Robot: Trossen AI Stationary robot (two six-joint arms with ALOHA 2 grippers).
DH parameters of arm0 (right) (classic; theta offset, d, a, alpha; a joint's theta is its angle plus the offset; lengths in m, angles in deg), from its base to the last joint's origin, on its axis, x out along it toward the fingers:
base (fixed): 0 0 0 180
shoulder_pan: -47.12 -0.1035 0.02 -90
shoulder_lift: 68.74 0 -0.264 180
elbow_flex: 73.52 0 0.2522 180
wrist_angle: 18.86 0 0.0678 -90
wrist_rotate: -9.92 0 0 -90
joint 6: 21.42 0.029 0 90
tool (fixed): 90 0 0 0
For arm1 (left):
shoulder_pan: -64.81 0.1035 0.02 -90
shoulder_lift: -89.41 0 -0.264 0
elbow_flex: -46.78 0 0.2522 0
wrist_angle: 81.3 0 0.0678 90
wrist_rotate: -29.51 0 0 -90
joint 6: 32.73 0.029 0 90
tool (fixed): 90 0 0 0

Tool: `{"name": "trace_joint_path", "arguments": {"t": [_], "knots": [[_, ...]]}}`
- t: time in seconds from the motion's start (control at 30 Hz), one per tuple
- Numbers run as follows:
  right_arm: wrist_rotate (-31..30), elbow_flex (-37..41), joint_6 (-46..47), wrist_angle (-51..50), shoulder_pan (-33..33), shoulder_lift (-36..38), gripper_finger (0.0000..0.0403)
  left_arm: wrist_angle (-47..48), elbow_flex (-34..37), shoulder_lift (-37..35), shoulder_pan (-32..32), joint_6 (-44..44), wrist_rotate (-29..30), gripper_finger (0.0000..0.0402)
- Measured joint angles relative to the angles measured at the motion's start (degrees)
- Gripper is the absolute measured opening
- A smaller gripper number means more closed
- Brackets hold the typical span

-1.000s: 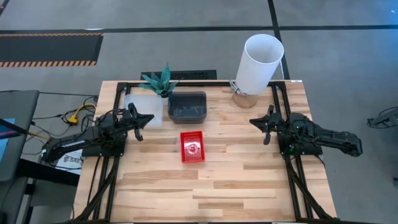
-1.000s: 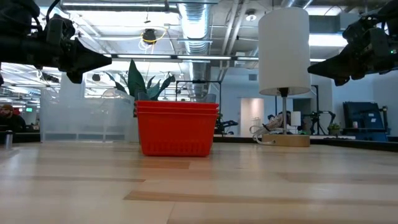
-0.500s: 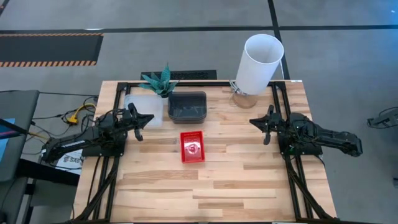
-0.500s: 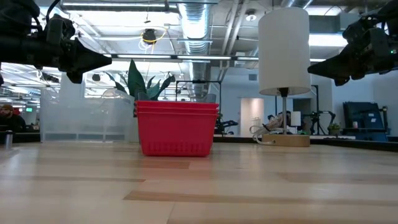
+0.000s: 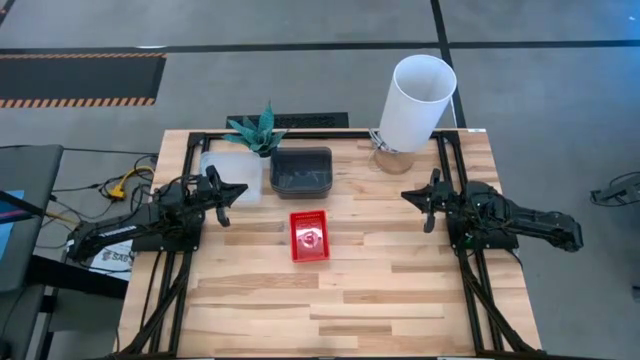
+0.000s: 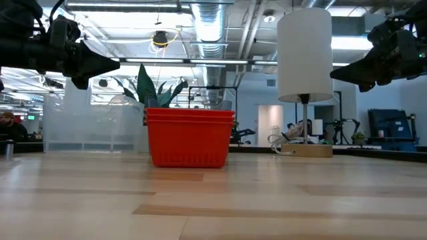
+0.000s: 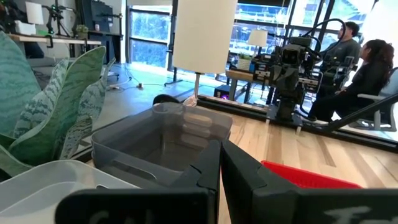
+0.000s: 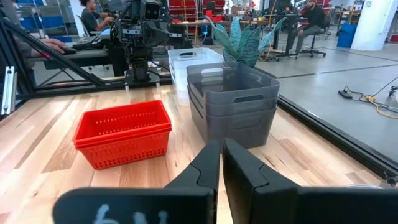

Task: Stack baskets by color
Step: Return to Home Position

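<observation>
Red mesh plastic baskets, shallow and rectangular, sit nested in one stack [image 5: 309, 236] near the middle of the wooden surface [image 5: 400, 300]; the low view shows three rims one above another. Toward the far edge of the surface, as the low view looks across it, stands a stack of dark smoky grey translucent baskets [image 5: 301, 171], apart from the red stack; the right wrist view shows three layers in it. Just beside the grey stack, toward the far left corner, stand the clear whitish baskets [image 5: 230, 172], also nested; how many they are I cannot tell. A small green plant with pointed, mottled leaves [image 5: 258, 130] stands at the far edge, behind the gap between the clear and grey stacks. A tall white cylinder on a round wooden base [image 5: 415, 103] stands near the far right corner.

At the left edge the left end effector [image 5: 243, 188] hangs above the surface, just beside the clear baskets, its fingers drawn narrow and holding nothing. At the right edge the right end effector [image 5: 404, 195] hangs likewise, pointing inward, fingers narrow and empty, well apart from every basket. Seated people [image 7: 367, 74] show in the room beyond.
</observation>
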Motion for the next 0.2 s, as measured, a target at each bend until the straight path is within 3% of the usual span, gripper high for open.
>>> {"name": "trace_joint_path", "arguments": {"t": [0.2], "knots": [[0.00, 0.00, 0.00, -0.01, 0.00, -0.01, 0.0043, 0.02, 0.00, -0.01, -0.01, 0.10, 0.00, 0.0000]]}}
